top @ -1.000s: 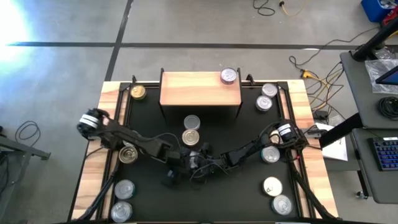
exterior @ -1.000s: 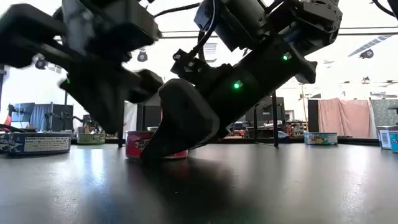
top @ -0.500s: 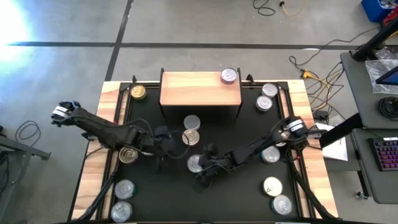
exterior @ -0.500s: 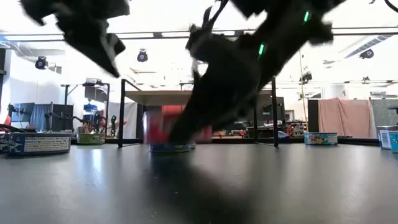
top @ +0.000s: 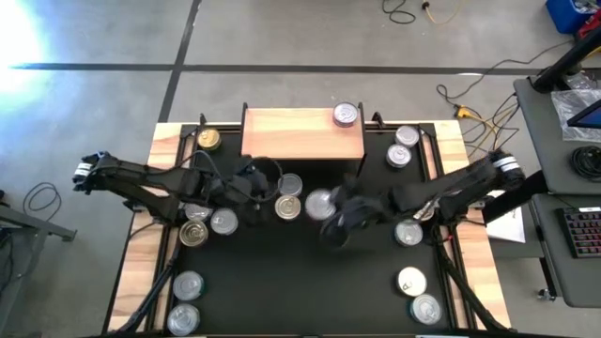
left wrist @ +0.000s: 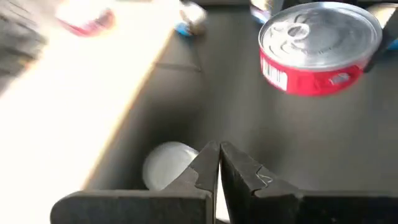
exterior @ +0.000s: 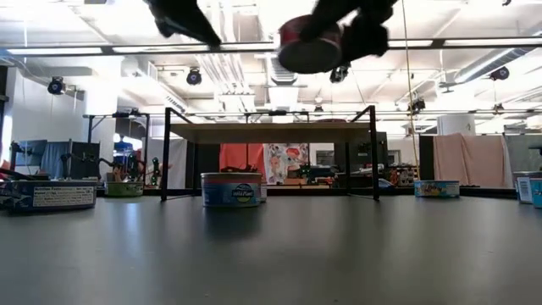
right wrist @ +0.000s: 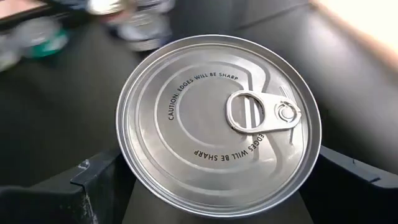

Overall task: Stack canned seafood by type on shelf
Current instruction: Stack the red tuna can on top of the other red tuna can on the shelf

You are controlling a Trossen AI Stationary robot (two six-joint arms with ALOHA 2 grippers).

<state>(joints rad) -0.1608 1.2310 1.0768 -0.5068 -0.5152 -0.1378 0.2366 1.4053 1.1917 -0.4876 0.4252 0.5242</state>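
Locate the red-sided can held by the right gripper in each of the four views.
High view: the red-sided can sits mid-mat, below the shelf.
Low view: top centre, lifted above the shelf.
Left wrist view: upper right, off the mat.
Right wrist view: fills the frame, lid up.
Shared landmark: the shelf.

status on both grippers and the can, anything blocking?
Right gripper shut on red-label can, aloft before the shelf. Left gripper shut, empty. One can on shelf; path looks clear.

"CAUTION: EDGES WILL BE SHARP" on the silver can lid [right wrist: 219, 124]
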